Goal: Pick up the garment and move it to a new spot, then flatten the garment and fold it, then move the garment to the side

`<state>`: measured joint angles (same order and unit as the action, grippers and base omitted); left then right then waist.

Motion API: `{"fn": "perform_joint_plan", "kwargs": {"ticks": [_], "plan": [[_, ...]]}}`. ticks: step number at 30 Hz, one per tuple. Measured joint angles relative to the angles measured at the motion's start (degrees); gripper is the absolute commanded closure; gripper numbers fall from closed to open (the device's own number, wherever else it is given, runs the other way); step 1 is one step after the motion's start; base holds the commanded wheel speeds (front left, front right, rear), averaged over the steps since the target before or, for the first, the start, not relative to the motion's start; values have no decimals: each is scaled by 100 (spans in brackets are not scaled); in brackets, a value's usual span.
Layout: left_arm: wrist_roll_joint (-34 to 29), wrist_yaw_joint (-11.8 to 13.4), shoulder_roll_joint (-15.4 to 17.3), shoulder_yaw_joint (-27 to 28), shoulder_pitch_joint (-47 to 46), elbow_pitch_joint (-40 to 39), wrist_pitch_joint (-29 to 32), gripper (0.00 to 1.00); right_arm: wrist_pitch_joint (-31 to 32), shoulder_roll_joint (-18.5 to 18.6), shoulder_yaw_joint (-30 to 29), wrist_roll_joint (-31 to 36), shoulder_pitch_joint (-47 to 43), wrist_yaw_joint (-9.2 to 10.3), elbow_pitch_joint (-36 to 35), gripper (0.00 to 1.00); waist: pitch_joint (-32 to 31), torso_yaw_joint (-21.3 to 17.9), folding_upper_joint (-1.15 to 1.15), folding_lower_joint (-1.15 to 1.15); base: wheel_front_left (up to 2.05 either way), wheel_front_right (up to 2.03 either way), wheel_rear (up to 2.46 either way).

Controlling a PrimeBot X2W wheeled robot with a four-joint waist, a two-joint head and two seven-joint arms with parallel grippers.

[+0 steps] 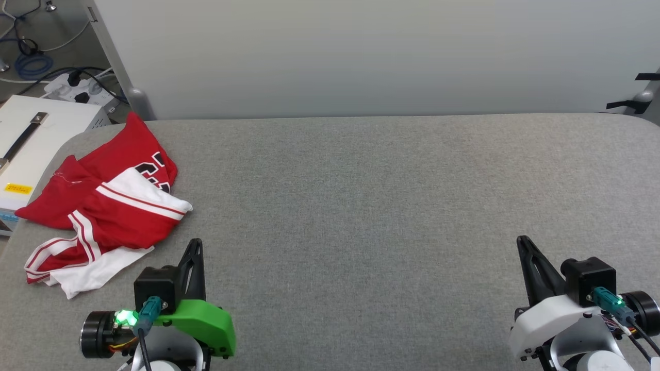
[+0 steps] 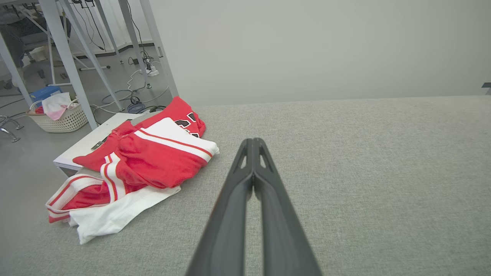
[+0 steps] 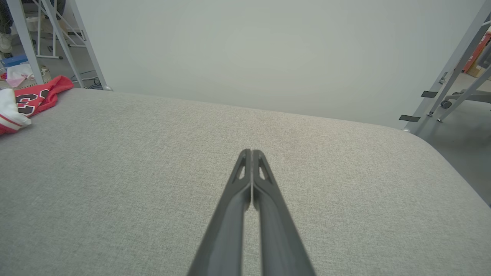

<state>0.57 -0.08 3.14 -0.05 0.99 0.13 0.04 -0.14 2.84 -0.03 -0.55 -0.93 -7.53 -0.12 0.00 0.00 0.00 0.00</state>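
The garment [image 1: 111,208] lies crumpled at the left end of the grey table [image 1: 392,206], red with white sleeves and striped trim, part of a black print showing. It also appears in the left wrist view as the garment [image 2: 153,161] and at the far left of the right wrist view as the garment [image 3: 27,103]. My left gripper [image 1: 196,243] is shut and empty, just right of and nearer than the heap, apart from it. Its closed tips show as the left gripper [image 2: 253,142]. My right gripper [image 1: 522,240] is shut and empty at the lower right, also seen as the right gripper [image 3: 251,152].
A white box [image 1: 31,139] sits beside the table's left edge, partly under the garment's edge. Cables and a power strip [image 1: 77,90] lie on the floor beyond. A basket [image 2: 63,115] and metal frame legs [image 2: 69,57] stand to the left. A pale wall [image 1: 361,51] backs the table.
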Motion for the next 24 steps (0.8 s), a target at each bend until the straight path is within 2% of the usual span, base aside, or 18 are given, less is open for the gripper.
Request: {"fn": "perform_joint_plan", "kwargs": {"ticks": [12, 13, 24], "plan": [[0, 0, 0, 0, 0, 0, 0, 100, 0, 0, 0, 0, 0, 0, 0, 100, 0, 0, 0, 0, 0, 0, 0], [2, 0, 1, 0, 3, 0, 0, 0, 0, 0, 0, -2, -2, -1, -1, 0, 0, 0, 0, 0, 0, 0, 0], [3, 41, 1, -25, 7, -3, -52, 0, -37, -2, -47, -49, -4, 0, -11, 0, 11, 0, 0, 0, 0, 0, 0]]}}
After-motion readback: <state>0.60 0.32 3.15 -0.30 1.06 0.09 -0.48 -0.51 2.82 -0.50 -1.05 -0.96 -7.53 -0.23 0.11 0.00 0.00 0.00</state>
